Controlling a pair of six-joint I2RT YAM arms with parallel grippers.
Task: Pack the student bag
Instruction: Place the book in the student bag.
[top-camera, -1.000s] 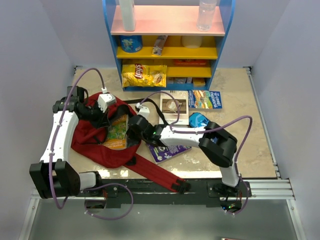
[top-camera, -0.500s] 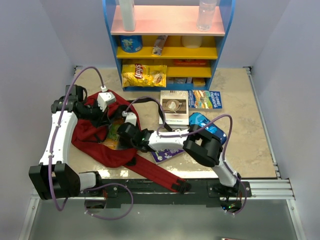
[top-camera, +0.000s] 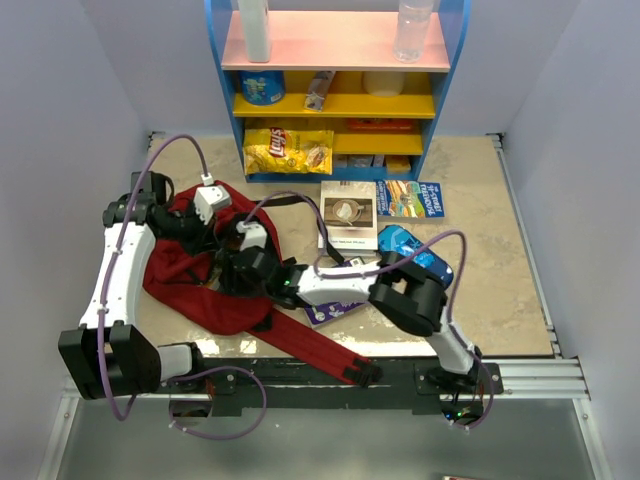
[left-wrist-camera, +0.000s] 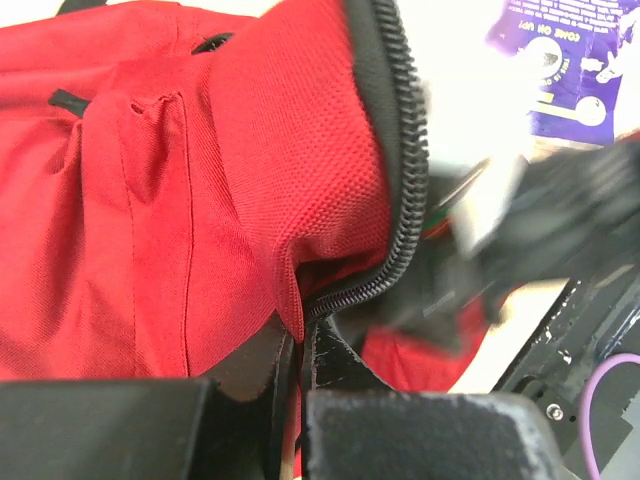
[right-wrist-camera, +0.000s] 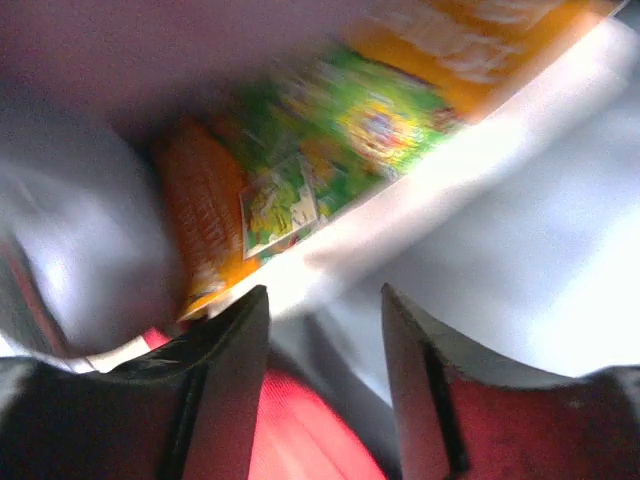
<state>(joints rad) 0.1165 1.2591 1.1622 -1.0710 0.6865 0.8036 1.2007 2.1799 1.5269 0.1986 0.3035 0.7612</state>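
Left claw (left-wrist-camera: 295, 372) is pinching the student bag (top-camera: 180, 285) at its opening. The fingers are closed tight on the red fabric right beside the black zipper (left-wrist-camera: 405, 180), holding that lip raised. The bag is lying on the left half of the table (top-camera: 500, 220), closer to the near edge than the far one, with one red strap (top-camera: 310, 350) trailing down to the near edge by my bases.

Right claw (right-wrist-camera: 325, 300) is reaching inside the bag's mouth, jaws parted, nothing clamped between them. A green-and-orange picture book (right-wrist-camera: 330, 170) is sitting just past the fingertips against the grey lining (right-wrist-camera: 520, 240). The wrist view is blurring, so I can't tell whether a tip is touching it.

A purple book (top-camera: 328, 308) is lying just beside the bag's right side, partly under my right arm. A white-covered book (top-camera: 345, 215), a blue-covered book (top-camera: 410, 198) and a blue pencil case (top-camera: 412, 248) are sitting around the table's middle — the shelf unit (top-camera: 340, 105) is standing at the far edge.
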